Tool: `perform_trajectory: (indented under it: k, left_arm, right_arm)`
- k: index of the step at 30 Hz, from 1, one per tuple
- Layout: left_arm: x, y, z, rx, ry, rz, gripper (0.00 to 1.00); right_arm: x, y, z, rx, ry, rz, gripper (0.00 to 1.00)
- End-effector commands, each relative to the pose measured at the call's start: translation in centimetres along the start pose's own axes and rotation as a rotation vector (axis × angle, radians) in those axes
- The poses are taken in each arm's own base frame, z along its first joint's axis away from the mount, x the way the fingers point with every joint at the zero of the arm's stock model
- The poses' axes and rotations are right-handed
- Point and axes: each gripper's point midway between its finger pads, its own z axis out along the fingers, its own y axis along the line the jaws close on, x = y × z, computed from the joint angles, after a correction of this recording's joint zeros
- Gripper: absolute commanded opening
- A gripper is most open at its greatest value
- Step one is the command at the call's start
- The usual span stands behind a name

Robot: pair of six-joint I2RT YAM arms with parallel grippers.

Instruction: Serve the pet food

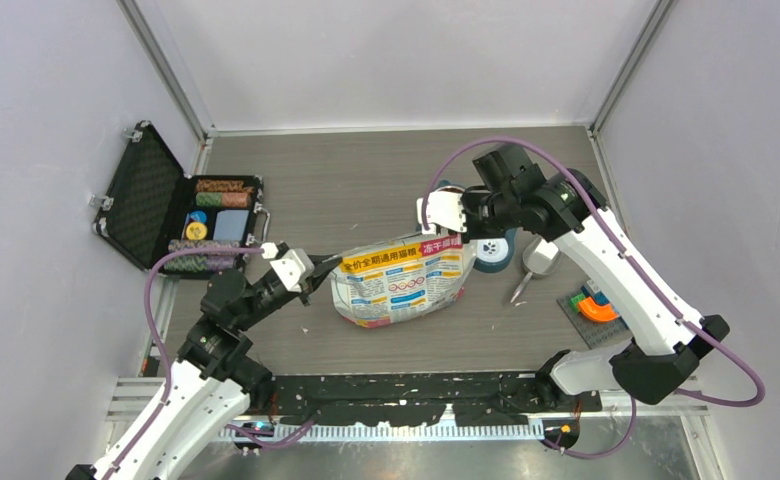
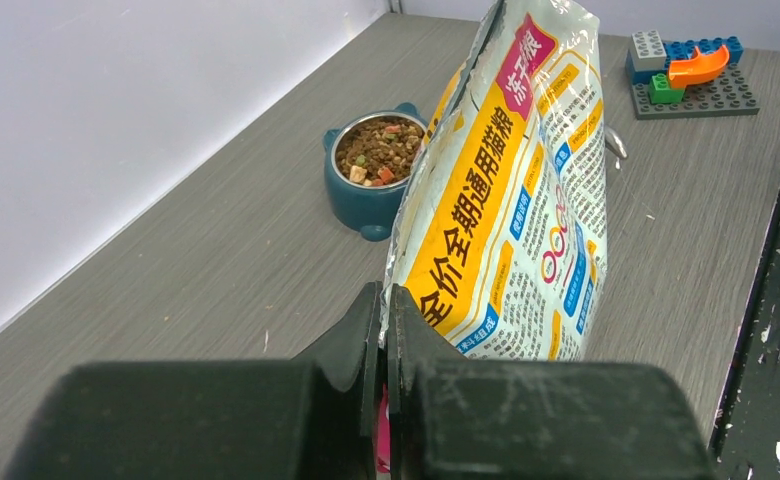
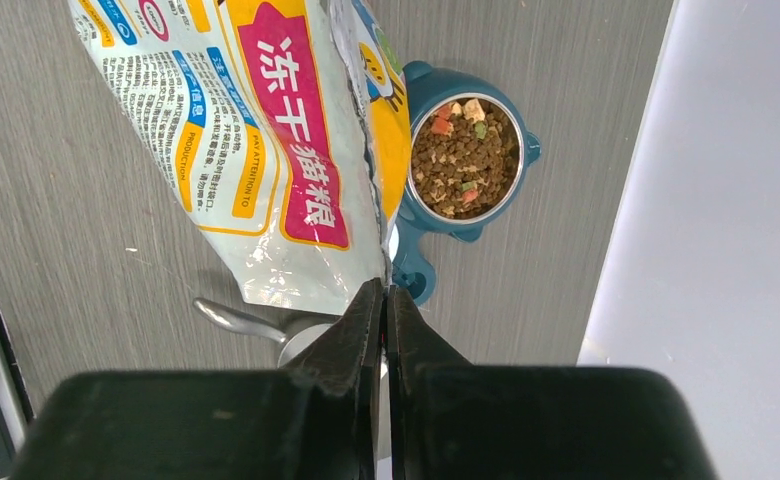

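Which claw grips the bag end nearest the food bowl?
The right gripper, pinching the bag corner beside the blue bowl; the left gripper holds the far end.

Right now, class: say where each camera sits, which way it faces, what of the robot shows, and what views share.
Top external: above and behind, looking down on the table; left arm and right arm show.
Left wrist: on left arm, faces across the table at the food bag; left hand pinches its edge.
Right wrist: on right arm, looks down; right hand pinches the bag's corner.
Shared by both wrists: bag, bowl of pet food.
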Motion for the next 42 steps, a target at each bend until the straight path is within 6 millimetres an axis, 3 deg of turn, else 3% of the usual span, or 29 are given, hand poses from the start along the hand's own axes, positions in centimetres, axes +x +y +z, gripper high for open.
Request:
perform_trajectory:
  k: [1,7,11,12,15,19,23,24,25,26,27,28,30,32,35,36,39,42]
  left_arm:
    - [-1.6,3.8,-1.1,-0.194,-0.036,0.067,0.0]
    - [-2.3,3.4,-1.1,-0.17,-0.052,0.072,0.0]
    - [-1.9,1.9,-1.1,-0.081,-0.006,0.059,0.02]
    - [-2.0,1.6,-1.0,-0.061,-0.006,0.06,0.12]
    - [-2.5,1.0,-1.1,-0.024,-0.01,0.056,0.61]
    - [-3.4,0.5,-1.3,-0.005,-0.039,0.052,0.98]
    - [-4.7,0.3,-1.7,-0.002,-0.088,0.043,0.99]
    - [-5.1,0.2,-1.8,0.002,-0.1,0.042,0.99]
    - [-5.6,0.0,-2.0,0.006,-0.117,0.036,0.99]
    - [-6.3,0.0,-2.2,0.002,-0.138,0.027,0.99]
    - [-7.2,0.3,-2.3,-0.016,-0.168,0.006,0.99]
    - [-8.1,1.2,-2.6,-0.075,-0.199,-0.039,0.99]
    - [-10.2,3.3,-3.4,-0.208,-0.251,-0.169,0.99]
    - [-12.4,5.2,-4.5,-0.32,-0.282,-0.292,0.99]
    - [-13.6,6.6,-3.8,-0.372,-0.242,-0.373,0.99]
    - [-12.8,7.4,-2.9,-0.406,-0.179,-0.411,0.99]
    - [-11.5,12.4,-3.1,-0.695,-0.047,-0.469,0.99]
    - [-9.5,16.0,-3.1,-0.906,0.097,-0.461,0.99]
  right_arm:
    - [4.6,-1.1,-1.8,0.089,0.218,0.017,0.05]
    - [5.1,-2.8,-2.3,0.21,0.241,0.054,0.19]
    - [3.8,-4.6,-3.2,0.324,0.166,0.061,0.33]
    - [3.5,-4.7,-3.8,0.352,0.144,0.057,0.35]
    - [2.3,-5.2,-4.5,0.414,0.057,0.043,0.49]
    - [0.6,-5.3,-6.1,0.485,-0.067,0.021,0.58]
    - [-0.9,-6.4,-8.2,0.614,-0.186,0.056,0.73]
    - [-1.0,-6.3,-8.6,0.642,-0.21,0.07,0.86]
    - [-1.9,-7.3,-10.0,0.714,-0.275,0.102,0.93]
    - [-1.9,-7.5,-10.1,0.738,-0.295,0.132,1.0]
    - [-2.8,-8.5,-11.9,0.819,-0.378,0.201,0.98]
    - [-3.1,-9.7,-13.3,0.903,-0.429,0.253,0.97]
    - [-3.1,-11.0,-16.0,1.017,-0.578,0.524,0.96]
    - [-1.7,-12.0,-17.9,1.118,-0.628,0.749,0.96]
    - [0.6,-13.1,-17.6,1.214,-0.567,0.921,0.96]
    - [1.3,-13.3,-17.6,1.235,-0.561,0.977,0.96]
    - [5.6,-14.0,-16.8,1.294,-0.465,1.162,0.96]
    - [9.2,-13.9,-16.0,1.3,-0.444,1.293,0.96]
